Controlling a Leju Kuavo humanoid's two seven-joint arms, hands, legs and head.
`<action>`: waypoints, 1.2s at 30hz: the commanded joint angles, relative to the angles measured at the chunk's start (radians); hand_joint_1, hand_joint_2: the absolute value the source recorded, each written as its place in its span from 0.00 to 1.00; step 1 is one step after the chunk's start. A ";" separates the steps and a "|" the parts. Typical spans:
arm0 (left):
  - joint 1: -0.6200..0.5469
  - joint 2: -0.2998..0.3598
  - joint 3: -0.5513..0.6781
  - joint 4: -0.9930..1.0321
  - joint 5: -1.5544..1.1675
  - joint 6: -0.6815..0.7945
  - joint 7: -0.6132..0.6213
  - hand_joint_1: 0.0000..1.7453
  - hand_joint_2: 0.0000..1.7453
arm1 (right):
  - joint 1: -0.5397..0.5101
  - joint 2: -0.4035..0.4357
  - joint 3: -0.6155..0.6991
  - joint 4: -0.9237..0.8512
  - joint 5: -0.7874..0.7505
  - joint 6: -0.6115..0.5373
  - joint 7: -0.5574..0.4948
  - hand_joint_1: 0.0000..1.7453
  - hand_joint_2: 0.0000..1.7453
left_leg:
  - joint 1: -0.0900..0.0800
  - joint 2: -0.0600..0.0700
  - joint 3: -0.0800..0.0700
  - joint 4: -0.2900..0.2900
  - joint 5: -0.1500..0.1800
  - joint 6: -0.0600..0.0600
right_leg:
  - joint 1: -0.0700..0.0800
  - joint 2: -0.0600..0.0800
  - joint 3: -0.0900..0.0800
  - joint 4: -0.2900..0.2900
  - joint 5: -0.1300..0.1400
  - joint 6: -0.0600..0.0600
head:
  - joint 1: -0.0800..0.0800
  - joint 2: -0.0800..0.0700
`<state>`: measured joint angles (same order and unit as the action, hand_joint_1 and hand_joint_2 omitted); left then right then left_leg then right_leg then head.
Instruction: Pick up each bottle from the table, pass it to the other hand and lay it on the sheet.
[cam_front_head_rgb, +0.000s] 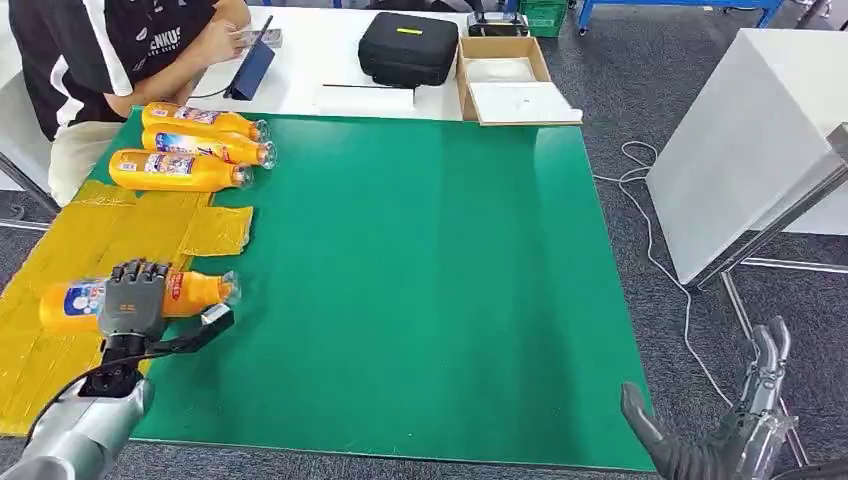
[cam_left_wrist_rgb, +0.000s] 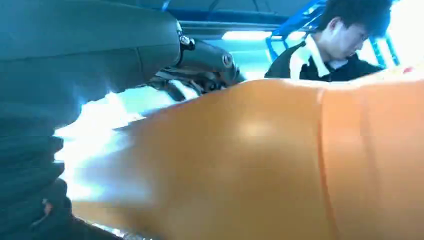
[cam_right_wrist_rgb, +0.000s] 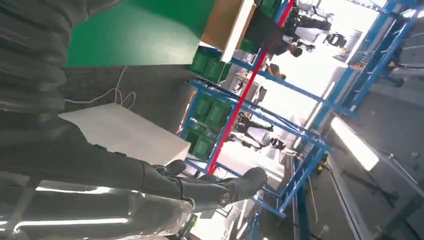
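An orange bottle (cam_front_head_rgb: 190, 291) with a blue-and-white label lies on its side across the edge of the yellow sheet (cam_front_head_rgb: 90, 230), its neck over the green mat (cam_front_head_rgb: 430, 280). My left hand (cam_front_head_rgb: 133, 300) is open just above it, fingers over its body and thumb (cam_front_head_rgb: 212, 321) stretched out below the neck. Close up in the left wrist view, the bottle (cam_left_wrist_rgb: 280, 160) lies right against my left hand (cam_left_wrist_rgb: 75, 70). Three more orange bottles (cam_front_head_rgb: 190, 150) lie side by side at the mat's far left corner. My right hand (cam_front_head_rgb: 745, 425) hangs off the table's near right corner, fingers (cam_right_wrist_rgb: 215, 190) spread, holding nothing.
A person (cam_front_head_rgb: 110, 50) sits at the far left by the three bottles, holding a small device. Behind the mat are a black case (cam_front_head_rgb: 408, 47), a cardboard box (cam_front_head_rgb: 510, 78) and papers. A white table (cam_front_head_rgb: 760, 140) and cables (cam_front_head_rgb: 650, 230) stand to the right.
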<state>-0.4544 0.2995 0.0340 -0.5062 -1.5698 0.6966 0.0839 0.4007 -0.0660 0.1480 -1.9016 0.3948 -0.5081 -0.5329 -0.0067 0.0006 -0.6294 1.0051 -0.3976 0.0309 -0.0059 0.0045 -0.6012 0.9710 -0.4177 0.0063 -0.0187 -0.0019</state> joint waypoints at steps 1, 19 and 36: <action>-0.051 -0.032 0.034 0.119 -0.001 0.002 0.013 0.00 1.00 | -0.043 -0.029 0.047 0.101 -0.003 -0.006 0.010 0.00 1.00 | 0.000 -0.001 0.005 -0.001 -0.001 -0.003 | 0.000 -0.001 0.006 -0.002 -0.001 0.000 | 0.000 0.000; -0.040 -0.142 0.121 -0.095 0.010 0.002 -0.128 0.00 1.00 | -0.106 0.050 0.037 0.126 0.071 0.036 0.052 0.00 1.00 | 0.001 -0.006 0.004 0.000 0.000 -0.002 | 0.000 -0.006 0.006 -0.001 -0.002 0.000 | 0.000 0.000; 0.013 -0.190 -0.106 -0.533 -0.001 -0.165 -0.041 0.00 1.00 | -0.111 0.081 0.025 0.124 0.104 0.057 0.041 0.00 1.00 | 0.000 -0.003 0.003 0.000 0.000 -0.002 | 0.000 -0.002 0.004 -0.001 0.000 0.000 | 0.000 0.000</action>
<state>-0.4462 0.1453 -0.0214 -0.8969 -1.5713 0.5596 0.0809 0.3075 -0.0084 0.1980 -1.8269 0.4891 -0.4517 -0.4929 -0.0071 -0.0021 -0.6289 1.0054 -0.3972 0.0310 -0.0064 0.0030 -0.5997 0.9710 -0.4173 0.0067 -0.0187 -0.0019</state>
